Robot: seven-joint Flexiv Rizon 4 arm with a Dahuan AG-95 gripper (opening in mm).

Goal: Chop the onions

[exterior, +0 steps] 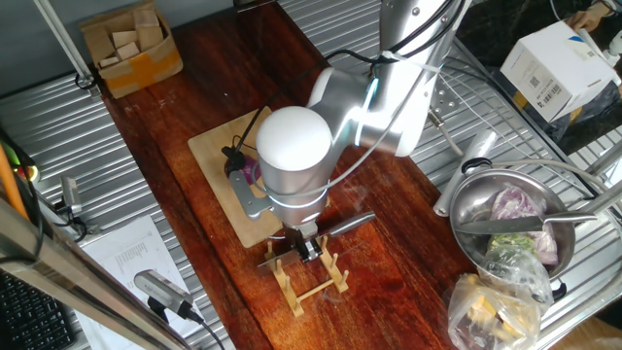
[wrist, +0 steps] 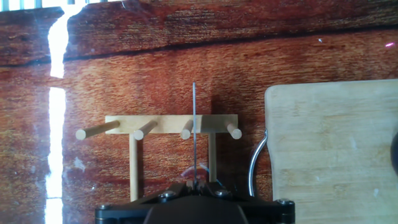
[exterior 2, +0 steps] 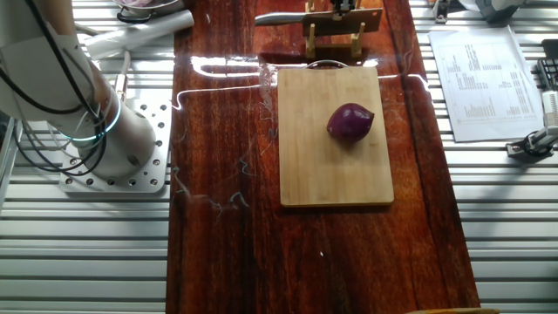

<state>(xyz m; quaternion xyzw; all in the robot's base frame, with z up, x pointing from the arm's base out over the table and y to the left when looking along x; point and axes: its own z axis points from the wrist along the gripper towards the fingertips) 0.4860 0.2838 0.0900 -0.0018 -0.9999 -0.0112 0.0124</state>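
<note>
One dark purple red onion (exterior 2: 350,121) lies on the bamboo board (exterior 2: 334,166), right of its middle; in one fixed view the onion (exterior: 251,173) is half hidden behind the arm. My gripper (wrist: 196,184) hangs over the wooden peg rack (wrist: 171,124) just beyond the board's end. It is shut on the blade of a knife (exterior: 346,224). Edge-on in the hand view, the blade (wrist: 194,130) rises as a thin line between two rack pegs. The board (wrist: 329,149) lies to the right of the rack there.
A metal loop handle (wrist: 254,168) sticks out from the board toward the rack. A steel bowl of vegetables (exterior: 465,199), a plastic bag (exterior: 496,301) and a white box (exterior: 559,63) stand to one side. A cardboard box of wood blocks (exterior: 131,44) sits at the far end. The robot base (exterior 2: 113,139) flanks the wooden strip.
</note>
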